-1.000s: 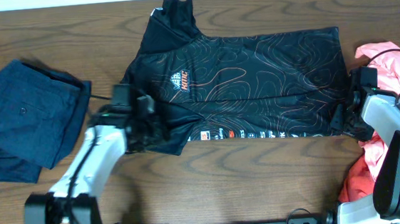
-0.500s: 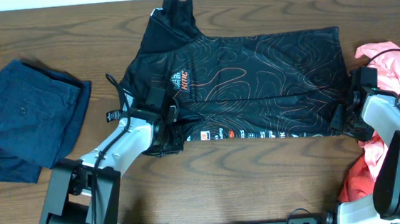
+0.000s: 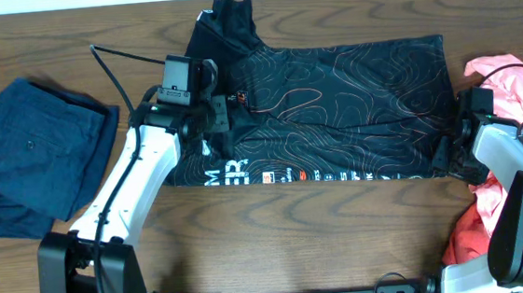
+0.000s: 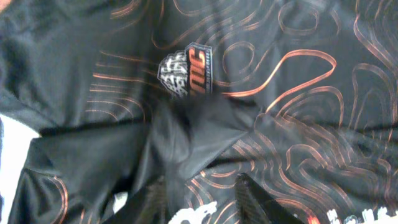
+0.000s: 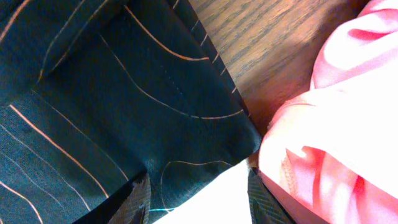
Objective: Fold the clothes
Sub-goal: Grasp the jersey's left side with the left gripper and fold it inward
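**Sleeve side of the jersey lying on the table**

My left pincer [image 4: 202, 199] is open and empty above the black jersey [image 3: 334, 113], just below its chest logo [image 4: 186, 71]. My right pincer [image 5: 199, 199] sits at the hem corner, probably to anchor the cloth, though I cannot tell whether it is closed there. The jersey lies spread across the middle of the table [image 3: 297, 247]. The pink garment [image 3: 510, 89] waits bunched just beyond its right edge, and a dark blue garment [image 3: 28, 155] lies well apart at far left.
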